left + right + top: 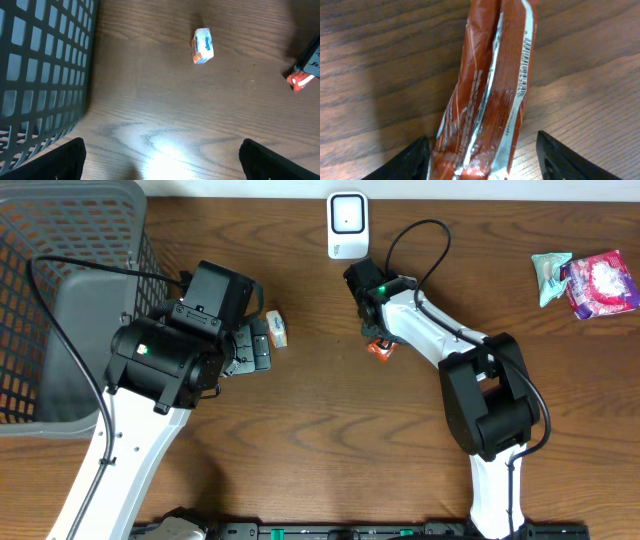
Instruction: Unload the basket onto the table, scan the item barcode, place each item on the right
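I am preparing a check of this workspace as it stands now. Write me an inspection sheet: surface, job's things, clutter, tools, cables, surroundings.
surface: wooden table, no spill seen.
job's things: red packet lying flat on the wood, small print along one seam; white scanner at the far edge.
clutter: small white packet lying apart; pink bag and teal bag in the far corner; mesh basket beside the left arm.
tools: left tool open, nothing between its fingers; right tool open, one finger on each side of the red packet.
cables: black cable crossing the basket; black loop near the scanner.
surroundings: nothing seen.
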